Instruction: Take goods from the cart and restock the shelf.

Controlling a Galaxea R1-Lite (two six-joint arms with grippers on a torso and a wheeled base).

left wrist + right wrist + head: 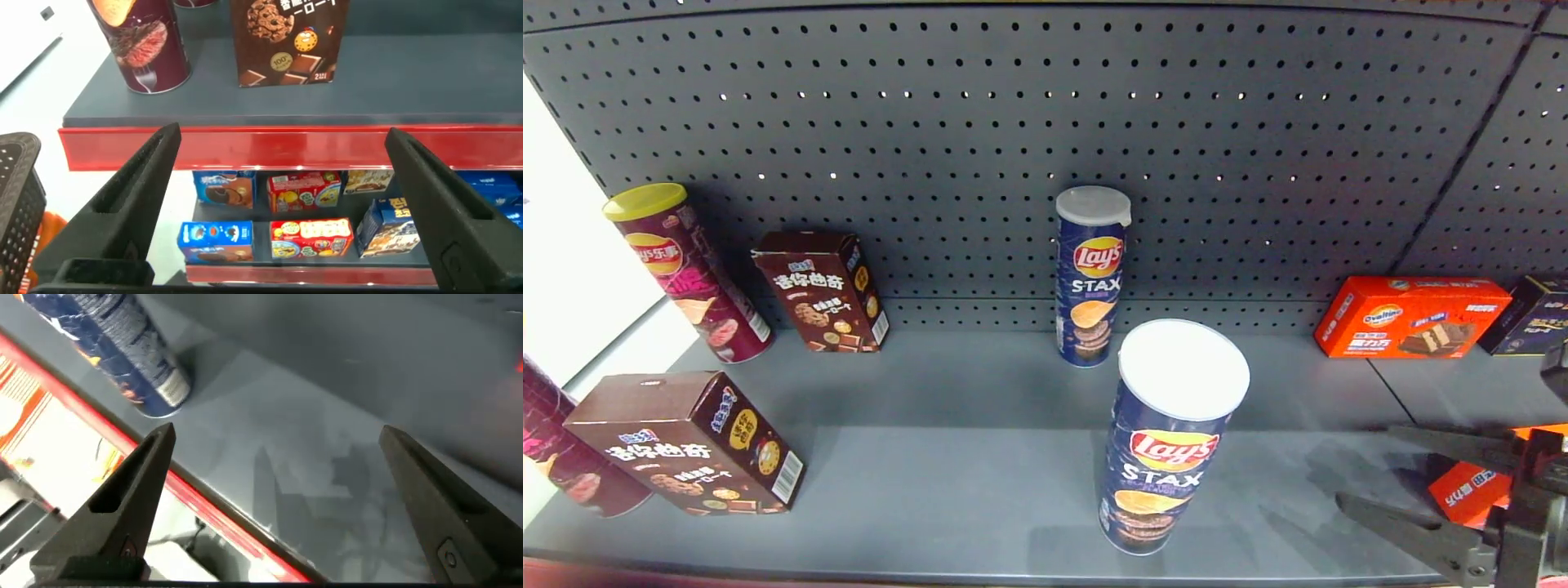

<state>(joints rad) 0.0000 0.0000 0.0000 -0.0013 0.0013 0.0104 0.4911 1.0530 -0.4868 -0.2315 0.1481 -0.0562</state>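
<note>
R gripper [1368, 467] nearest, low right over shelf [947, 457] front: jaws spread wide, nothing held. Front blue chips can [1172, 433] upright just to its left, near front edge, not touching it. 2nd blue can [1090, 278] upright at back by pegboard [1013, 122]. L gripper [282, 135] also wide open, empty, in front of red shelf lip [327, 147], below brown cookie box [286, 41].

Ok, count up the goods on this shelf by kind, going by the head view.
Blue chip cans: 2
Maroon chip cans: 2
Brown cookie boxes: 2
Orange boxes: 2
Dark box: 1
Total: 9
</note>
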